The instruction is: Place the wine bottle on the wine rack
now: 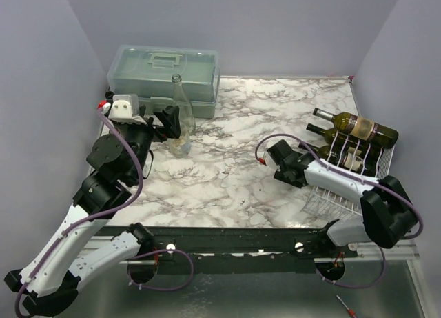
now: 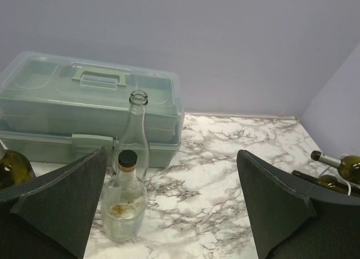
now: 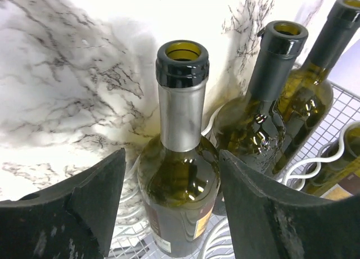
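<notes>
The right fingers (image 3: 171, 158) stand partly open on either side of a wine bottle (image 3: 181, 118) at its shoulder. A thin gap shows at one finger, so they seem not to clamp it, though the other may touch the glass. That bottle lies in the rack (image 1: 329, 199), its neck pointing out toward the middle of the bench (image 1: 241, 159), beside three more green bottles (image 3: 264, 110) in the rack. By that, the placing looks done, bar drawing the arm clear. Well away from the rack, the left fingers (image 2: 170, 153) are spread wide and empty, facing two clear bottles (image 2: 125, 197) before a toolbox (image 2: 84, 101). Whether those belong on the rack I cannot say. The wine bottle's base, and how it sits on the wires, is cut off or hidden by the arm.
</notes>
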Motion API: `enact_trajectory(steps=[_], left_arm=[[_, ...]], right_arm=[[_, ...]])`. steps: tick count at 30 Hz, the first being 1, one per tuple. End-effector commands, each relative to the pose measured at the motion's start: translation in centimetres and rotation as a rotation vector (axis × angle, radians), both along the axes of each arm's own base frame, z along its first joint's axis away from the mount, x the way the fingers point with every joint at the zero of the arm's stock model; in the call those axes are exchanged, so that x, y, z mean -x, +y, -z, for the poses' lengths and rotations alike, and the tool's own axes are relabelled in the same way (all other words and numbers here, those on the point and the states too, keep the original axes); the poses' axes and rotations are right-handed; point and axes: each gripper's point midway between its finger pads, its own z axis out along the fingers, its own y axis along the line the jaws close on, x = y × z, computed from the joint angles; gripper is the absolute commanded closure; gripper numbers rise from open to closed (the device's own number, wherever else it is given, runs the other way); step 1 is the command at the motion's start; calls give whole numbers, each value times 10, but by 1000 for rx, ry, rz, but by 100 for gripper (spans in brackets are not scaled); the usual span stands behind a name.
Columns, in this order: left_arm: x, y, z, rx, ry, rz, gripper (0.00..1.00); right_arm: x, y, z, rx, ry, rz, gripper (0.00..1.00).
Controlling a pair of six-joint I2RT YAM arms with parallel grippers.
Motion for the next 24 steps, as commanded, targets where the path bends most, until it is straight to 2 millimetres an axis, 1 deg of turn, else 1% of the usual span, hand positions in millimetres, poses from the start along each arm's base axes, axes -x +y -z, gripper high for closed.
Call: enact_trajectory(steps=[1, 2, 3, 4, 9, 13, 16, 19, 21, 24], left_arm=[[-9, 1, 9, -33, 17, -42, 1], [-9, 1, 9, -35, 17, -41, 1], [-10, 1, 9, -37, 17, -41, 1], [-10, 0, 11, -40, 19, -43, 1], [-17, 2, 15, -71, 32, -71, 1], [-22, 4, 21, -93, 44, -95, 1], [-26, 4, 23, -111, 51, -105, 1], [-29, 5, 28, -124, 59, -113, 1], [-34, 4, 32, -145, 71, -127, 1], [-37, 5, 36, -155, 81, -139, 1]], right_arm=[[6, 20, -6, -100, -39, -92, 31], [8, 25, -8, -115, -46, -110, 28], [8, 29, -12, -129, -61, -121, 9], [9, 32, -14, -136, -69, -132, 0], [10, 48, -27, -159, -105, -183, 0], [7, 67, -38, -230, -118, -170, 0], [-1, 88, -48, -329, -158, -162, 0], [-15, 111, -67, -455, -231, -124, 0], [-24, 130, -79, -564, -276, -113, 0], [-42, 162, -105, -772, -379, -73, 0]])
